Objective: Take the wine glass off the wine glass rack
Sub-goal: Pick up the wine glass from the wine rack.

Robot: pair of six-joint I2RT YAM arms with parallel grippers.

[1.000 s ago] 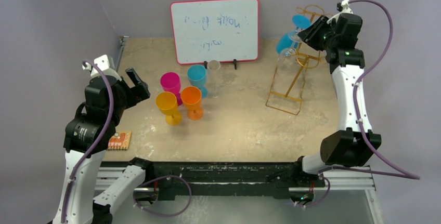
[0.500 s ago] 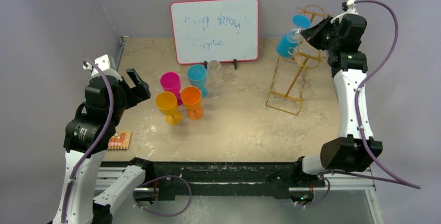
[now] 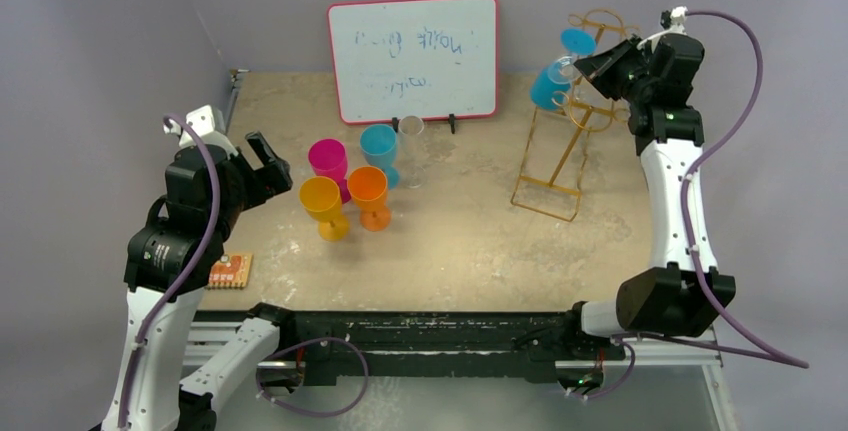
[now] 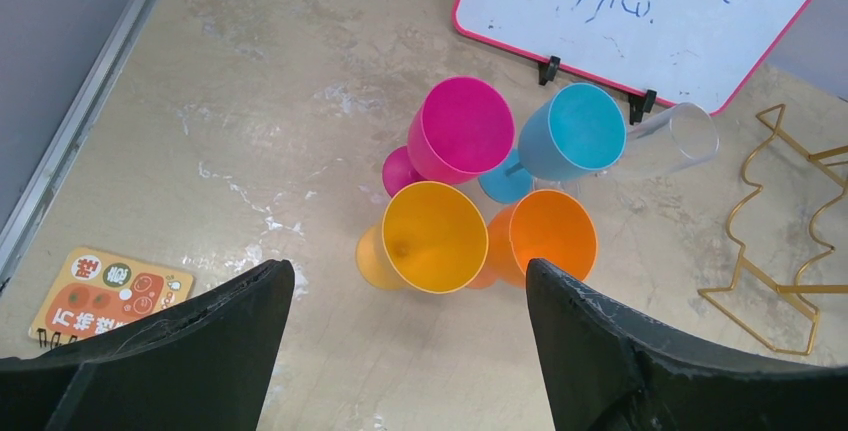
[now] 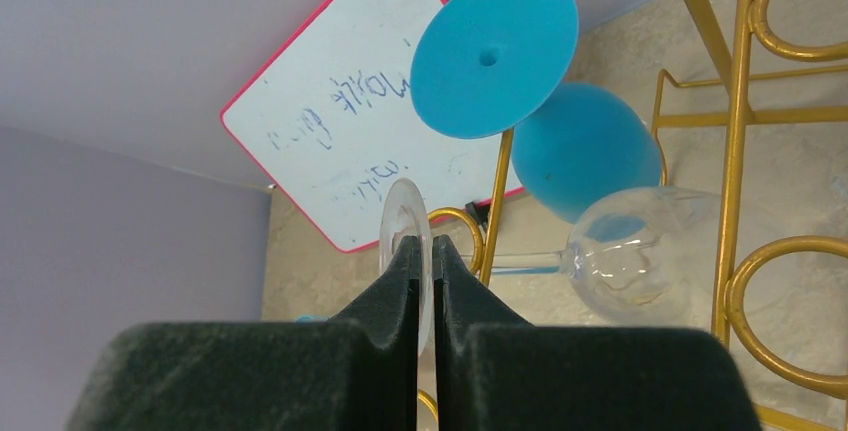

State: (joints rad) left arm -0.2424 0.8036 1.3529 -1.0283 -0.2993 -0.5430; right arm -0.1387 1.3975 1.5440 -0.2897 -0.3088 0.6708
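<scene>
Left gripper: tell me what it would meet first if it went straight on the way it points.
Most likely the yellow goblet: it sits centred ahead of the open left gripper and nearest in the cluster. Depth is hard to judge, so the gripper might pass above it.

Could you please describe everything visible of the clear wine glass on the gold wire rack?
The clear wine glass is transparent, with a rounded bowl, thin stem and flat round foot. In the right wrist view it lies sideways, its stem crossing a curled hook of the gold wire rack, bowl on one side, foot on the other. The right gripper has its jaws shut on the foot's edge. A blue wine glass sits just behind it.
</scene>
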